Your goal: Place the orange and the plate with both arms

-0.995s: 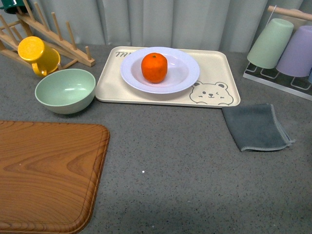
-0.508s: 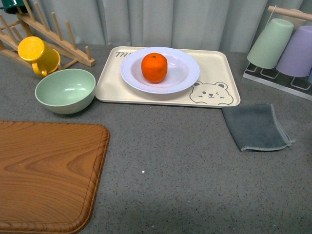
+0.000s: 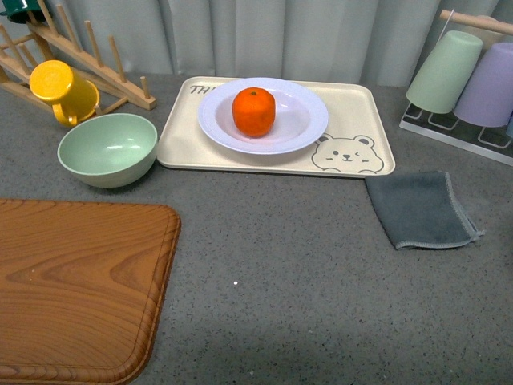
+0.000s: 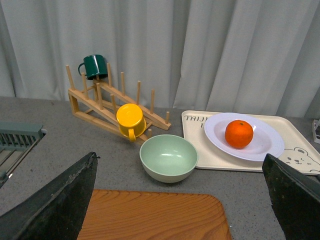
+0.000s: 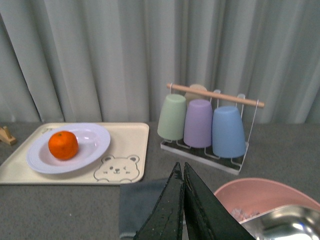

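Sitting in the plate's well, the orange can't roll; plate rests on the bear tray, far side. Left gripper spread wide, right gripper pinched closed, both well back from the tray, nothing held.

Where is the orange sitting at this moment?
In the front view the orange rests in the white plate, which sits on the cream bear tray at the back centre of the table, right of the green bowl.

Tray lettering (partly plate-hidden)
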Action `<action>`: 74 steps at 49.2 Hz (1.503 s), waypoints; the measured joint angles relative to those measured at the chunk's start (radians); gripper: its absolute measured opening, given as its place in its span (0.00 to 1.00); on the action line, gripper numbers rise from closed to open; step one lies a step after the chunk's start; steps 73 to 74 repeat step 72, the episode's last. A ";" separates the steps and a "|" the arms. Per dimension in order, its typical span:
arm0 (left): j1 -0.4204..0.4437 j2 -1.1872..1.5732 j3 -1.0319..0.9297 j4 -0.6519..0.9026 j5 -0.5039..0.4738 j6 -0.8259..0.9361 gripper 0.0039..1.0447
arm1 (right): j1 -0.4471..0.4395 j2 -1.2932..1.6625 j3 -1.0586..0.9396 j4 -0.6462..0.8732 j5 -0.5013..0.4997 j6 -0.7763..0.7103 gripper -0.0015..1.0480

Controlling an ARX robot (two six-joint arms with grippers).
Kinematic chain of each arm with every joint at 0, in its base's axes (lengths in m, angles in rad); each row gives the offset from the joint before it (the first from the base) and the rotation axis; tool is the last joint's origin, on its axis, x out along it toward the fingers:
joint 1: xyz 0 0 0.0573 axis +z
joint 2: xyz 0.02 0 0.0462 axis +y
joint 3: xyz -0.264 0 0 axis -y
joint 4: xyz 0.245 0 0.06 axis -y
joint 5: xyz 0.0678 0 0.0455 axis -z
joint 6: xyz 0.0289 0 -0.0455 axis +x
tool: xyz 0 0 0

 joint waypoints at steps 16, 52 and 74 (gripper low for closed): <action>0.000 0.000 0.000 0.000 0.000 0.000 0.94 | 0.000 -0.106 0.000 -0.091 -0.002 -0.002 0.31; 0.000 0.000 0.000 0.000 0.000 0.000 0.94 | 0.000 -0.107 0.000 -0.091 -0.002 -0.002 0.91; 0.000 0.000 0.000 0.000 0.000 0.000 0.94 | 0.000 -0.107 0.000 -0.091 -0.002 -0.002 0.91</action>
